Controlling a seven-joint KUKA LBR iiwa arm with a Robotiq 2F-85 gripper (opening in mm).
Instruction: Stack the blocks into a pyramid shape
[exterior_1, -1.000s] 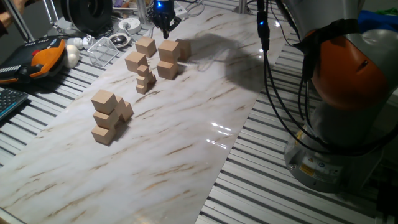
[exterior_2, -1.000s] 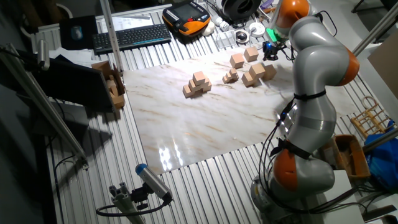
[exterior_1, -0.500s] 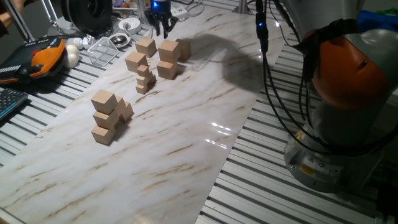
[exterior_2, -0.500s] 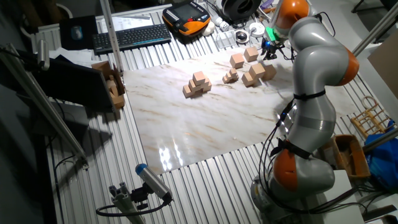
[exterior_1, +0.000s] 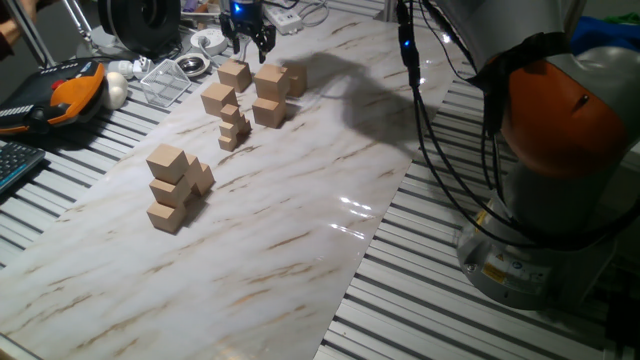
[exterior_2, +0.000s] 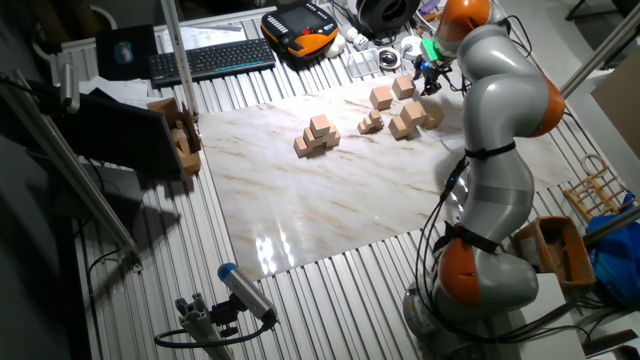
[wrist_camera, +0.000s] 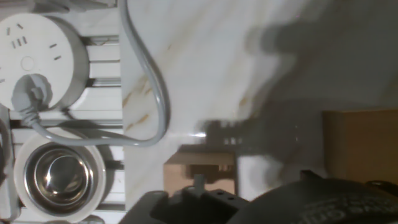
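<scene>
Several tan blocks stand at the far end of the marble board: one (exterior_1: 234, 73) just below my gripper, one (exterior_1: 217, 98) beside it, a two-high stack (exterior_1: 270, 82) and another (exterior_1: 295, 77) behind that. A stepped pile of blocks (exterior_1: 172, 185) stands nearer the front left, also seen as the pile (exterior_2: 317, 135). My gripper (exterior_1: 248, 42) hovers above the back block, open and holding nothing. In the hand view that block (wrist_camera: 199, 171) lies low in the frame and another block (wrist_camera: 357, 143) at the right; my fingertips do not show there.
Much smaller tan cubes (exterior_1: 232, 128) are heaped between the blocks. Behind the board's edge lie a white round socket (wrist_camera: 37, 56), its grey cable (wrist_camera: 155, 93), a steel bowl (wrist_camera: 59, 177), a clear box (exterior_1: 165, 80) and an orange pendant (exterior_1: 72, 90).
My gripper has moved left and toward the far edge, from over the two-high stack to over the back block. The blocks have not moved.
</scene>
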